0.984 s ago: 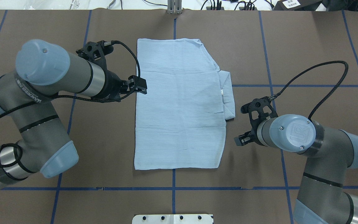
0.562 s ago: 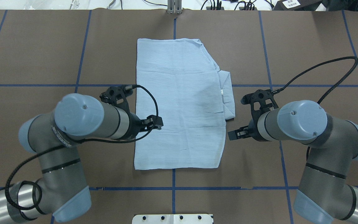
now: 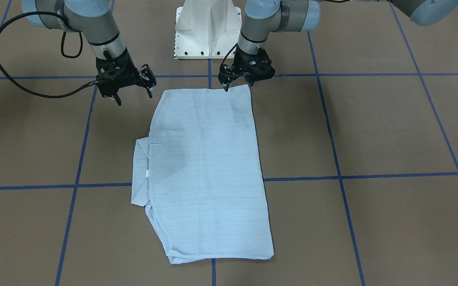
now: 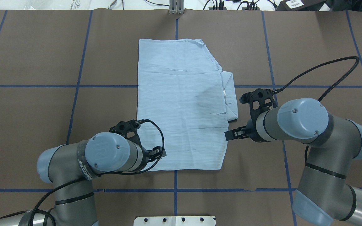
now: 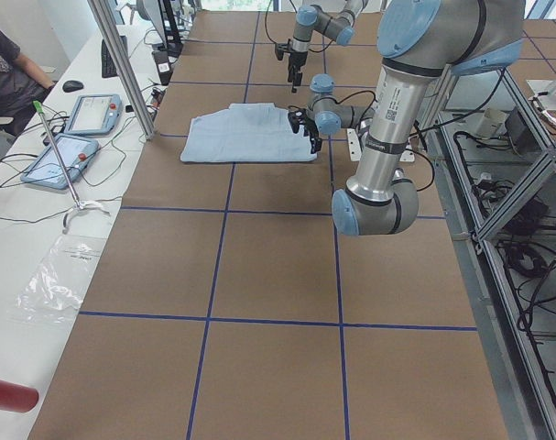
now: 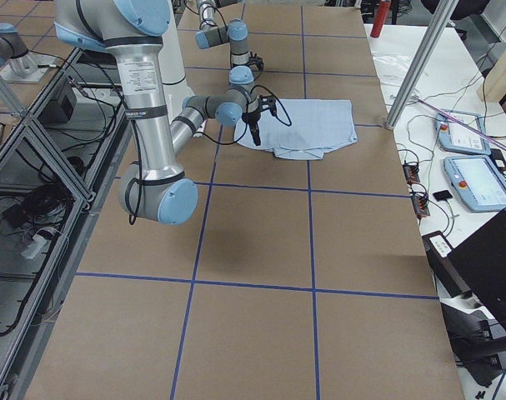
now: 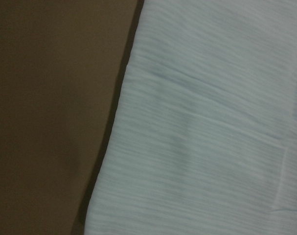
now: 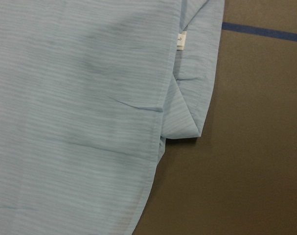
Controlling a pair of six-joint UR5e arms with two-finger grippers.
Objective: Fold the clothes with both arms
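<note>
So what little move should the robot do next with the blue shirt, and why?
Probably slide the right gripper sideways over the shirt's near corner. The shirt lies flat in a long rectangle. The open left gripper hovers at its near edge, but the right one, also open, hangs beside the cloth over bare table. Both likely need a corner before lifting that edge to fold.

Matt cloth shirt (image 4: 181,110), matt paper tabletop (image 4: 42,47)
</note>
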